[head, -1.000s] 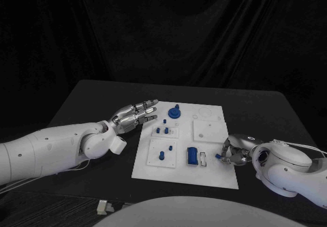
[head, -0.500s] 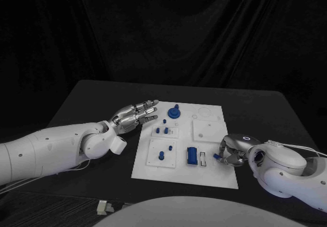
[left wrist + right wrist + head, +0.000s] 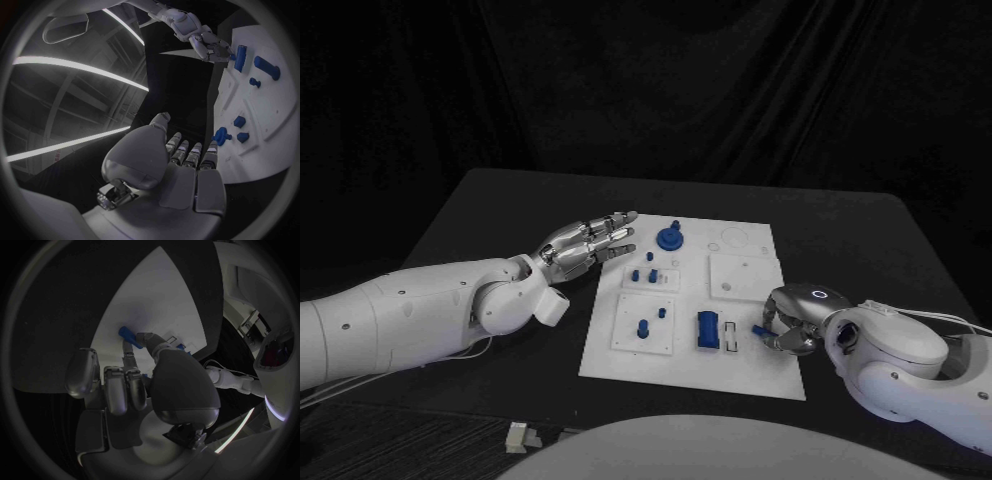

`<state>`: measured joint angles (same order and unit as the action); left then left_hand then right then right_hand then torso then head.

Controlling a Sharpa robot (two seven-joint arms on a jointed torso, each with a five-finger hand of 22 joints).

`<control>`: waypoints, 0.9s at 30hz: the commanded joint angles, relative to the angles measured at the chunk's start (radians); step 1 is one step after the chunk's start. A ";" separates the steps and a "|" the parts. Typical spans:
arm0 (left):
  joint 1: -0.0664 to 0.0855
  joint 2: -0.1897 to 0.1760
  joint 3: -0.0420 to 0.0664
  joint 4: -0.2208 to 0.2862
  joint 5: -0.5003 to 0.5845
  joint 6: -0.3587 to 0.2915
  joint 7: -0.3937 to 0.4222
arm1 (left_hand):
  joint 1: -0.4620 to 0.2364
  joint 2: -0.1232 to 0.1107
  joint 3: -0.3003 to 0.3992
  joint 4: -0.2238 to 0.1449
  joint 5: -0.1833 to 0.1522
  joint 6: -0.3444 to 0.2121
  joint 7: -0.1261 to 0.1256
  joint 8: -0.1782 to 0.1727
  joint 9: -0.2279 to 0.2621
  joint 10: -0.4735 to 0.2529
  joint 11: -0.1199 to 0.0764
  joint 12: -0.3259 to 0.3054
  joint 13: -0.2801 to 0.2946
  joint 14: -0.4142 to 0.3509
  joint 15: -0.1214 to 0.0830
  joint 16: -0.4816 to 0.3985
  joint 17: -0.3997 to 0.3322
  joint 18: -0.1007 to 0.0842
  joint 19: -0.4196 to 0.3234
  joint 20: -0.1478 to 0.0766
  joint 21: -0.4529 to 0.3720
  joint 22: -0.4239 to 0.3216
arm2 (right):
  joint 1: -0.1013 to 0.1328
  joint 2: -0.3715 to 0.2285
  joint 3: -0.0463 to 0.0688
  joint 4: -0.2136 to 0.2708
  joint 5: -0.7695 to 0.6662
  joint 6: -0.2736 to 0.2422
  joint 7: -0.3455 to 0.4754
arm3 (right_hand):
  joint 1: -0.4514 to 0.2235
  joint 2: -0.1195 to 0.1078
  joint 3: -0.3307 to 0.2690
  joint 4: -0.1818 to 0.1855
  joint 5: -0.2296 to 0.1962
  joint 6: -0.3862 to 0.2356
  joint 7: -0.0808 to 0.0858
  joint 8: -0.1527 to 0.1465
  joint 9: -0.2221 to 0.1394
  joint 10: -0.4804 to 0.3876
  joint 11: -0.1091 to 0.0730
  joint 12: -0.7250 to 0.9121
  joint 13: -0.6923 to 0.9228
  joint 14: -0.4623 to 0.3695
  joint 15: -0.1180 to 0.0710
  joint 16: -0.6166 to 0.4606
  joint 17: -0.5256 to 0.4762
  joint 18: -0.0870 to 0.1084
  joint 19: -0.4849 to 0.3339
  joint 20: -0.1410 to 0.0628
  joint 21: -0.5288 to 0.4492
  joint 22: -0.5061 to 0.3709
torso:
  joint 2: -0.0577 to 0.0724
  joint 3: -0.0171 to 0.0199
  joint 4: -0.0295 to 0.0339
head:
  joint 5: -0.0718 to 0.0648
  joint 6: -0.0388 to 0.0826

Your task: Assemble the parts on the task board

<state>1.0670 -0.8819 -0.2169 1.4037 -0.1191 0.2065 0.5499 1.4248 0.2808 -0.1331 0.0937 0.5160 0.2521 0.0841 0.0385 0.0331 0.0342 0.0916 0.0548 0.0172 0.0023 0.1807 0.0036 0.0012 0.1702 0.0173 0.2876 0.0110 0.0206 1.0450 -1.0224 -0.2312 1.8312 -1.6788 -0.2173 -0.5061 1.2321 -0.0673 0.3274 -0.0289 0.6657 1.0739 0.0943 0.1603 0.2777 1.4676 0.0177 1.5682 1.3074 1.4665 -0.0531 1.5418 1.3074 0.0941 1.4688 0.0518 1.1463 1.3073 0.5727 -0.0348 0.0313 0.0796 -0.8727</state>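
The task board (image 3: 747, 375) is a white rectangular plate lying flat in the middle of the black table (image 3: 473, 215). It carries several raised white square panels. Blue parts are spread over it: a round knob-like piece with a stem (image 3: 671, 238) stands near the far edge, small pegs (image 3: 645, 273) sit on the panel below it, and two more pegs (image 3: 642, 327) stand on the near left panel. An oblong blue block (image 3: 708, 329) lies on the near middle of the board beside a narrow white slot.

At the board's near right edge the right hand (image 3: 790, 322) hovers with its fingers curled down, pinching a small blue piece (image 3: 760, 330) above the board just beside the oblong block. The right wrist view shows the fingertips (image 3: 127, 350) holding this blue piece (image 3: 127, 333) above the white surface.

The left hand (image 3: 584, 243) hovers above the table just beside the board's left edge, near the knob-like piece, holding nothing, its fingers extended and slightly apart.
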 commanded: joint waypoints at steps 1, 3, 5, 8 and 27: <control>-0.001 0.001 0.001 0.002 0.001 0.013 0.010 | -0.011 0.003 0.004 -0.007 0.006 -0.001 0.006 0.006 0.001 0.003 0.011 0.006 0.002 -0.002 0.006 -0.003 -0.001 0.006 0.003 0.003 0.004 0.002 | -0.020 -0.007 -0.017 -0.006 0.045 0.009 0.002 | -0.021 0.019 0.009 0.010 0.019 0.018 -0.010 0.003 -0.056 0.103 -0.009 0.003 0.263 0.081 -0.011 0.000 0.131 -0.014 0.000 -0.006 0.006 0.158 | 0.000 0.0007 0.0011 | 0.000 0.000; -0.001 0.001 0.001 0.002 0.001 0.013 0.010 | -0.011 0.003 0.004 -0.007 0.006 -0.001 0.006 0.006 0.001 0.003 0.011 0.006 0.002 -0.002 0.006 -0.003 -0.001 0.006 0.003 0.003 0.004 0.002 | -0.020 -0.011 -0.016 -0.002 0.072 -0.007 0.006 | -0.024 0.023 0.013 0.013 0.024 0.021 -0.011 0.001 -0.057 0.103 -0.010 0.003 0.263 0.081 -0.011 0.000 0.131 -0.014 0.000 -0.007 0.005 0.158 | 0.000 0.0007 0.0014 | 0.001 0.000; -0.001 0.000 0.001 0.003 0.001 0.012 0.010 | -0.012 0.002 0.006 -0.008 0.006 0.001 0.005 0.007 0.001 0.005 0.016 0.008 0.002 -0.001 0.006 -0.003 -0.001 0.005 0.003 0.003 0.004 0.002 | -0.020 -0.016 -0.016 0.003 0.113 -0.021 0.008 | -0.028 0.024 0.014 0.015 0.024 0.024 -0.012 0.001 -0.057 0.103 -0.010 0.003 0.263 0.081 -0.012 0.000 0.132 -0.014 0.000 -0.007 0.006 0.158 | -0.001 0.0001 0.0009 | 0.002 0.000; -0.001 -0.001 0.001 0.004 0.001 0.011 0.010 | -0.013 0.002 0.006 -0.008 0.005 0.000 0.004 0.007 0.001 0.006 0.018 0.009 0.003 -0.001 0.006 -0.002 0.000 0.005 0.003 0.003 0.005 0.002 | -0.017 -0.028 -0.016 0.013 0.221 -0.043 0.009 | -0.045 0.028 0.015 0.026 -0.002 0.030 -0.014 -0.004 -0.059 0.103 -0.013 0.003 0.263 0.081 -0.014 0.000 0.132 -0.015 0.001 -0.009 0.008 0.159 | -0.002 -0.0002 0.0000 | 0.008 0.000; -0.001 -0.004 0.001 0.010 0.001 0.001 0.006 | -0.018 0.000 0.010 -0.010 0.005 0.005 0.002 0.008 0.002 0.013 0.030 0.018 0.005 0.002 0.005 0.000 0.001 0.006 0.005 0.003 0.006 0.004 | 0.038 -0.047 -0.016 0.041 0.904 -0.116 -0.013 | -0.073 0.028 0.010 0.044 -0.027 0.027 -0.015 -0.018 -0.064 0.103 -0.016 0.003 0.263 0.076 -0.012 -0.006 0.106 -0.010 -0.006 -0.009 -0.019 0.151 | -0.001 -0.0011 0.0005 | 0.013 0.000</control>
<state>1.0670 -0.8868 -0.2169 1.4100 -0.1192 0.2061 0.5468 1.4153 0.2796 -0.1261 0.0868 0.5160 0.2521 0.0841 0.0426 0.0341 0.0496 0.1143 0.0688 0.0203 0.0023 0.1807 0.0036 0.0018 0.1701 0.0172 0.2876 0.0110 0.0232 1.0822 -1.0696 -0.2461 1.8684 -0.9538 -0.3110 -0.4973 1.1653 -0.0384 0.3391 0.0086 0.6448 1.0810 0.0907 0.1480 0.2145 1.4633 0.0052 1.5682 1.3073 1.4653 -0.0664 1.5418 1.3074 0.0940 1.4652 0.0483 1.1307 1.3079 0.5709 -0.0351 0.0330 0.0916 -0.8727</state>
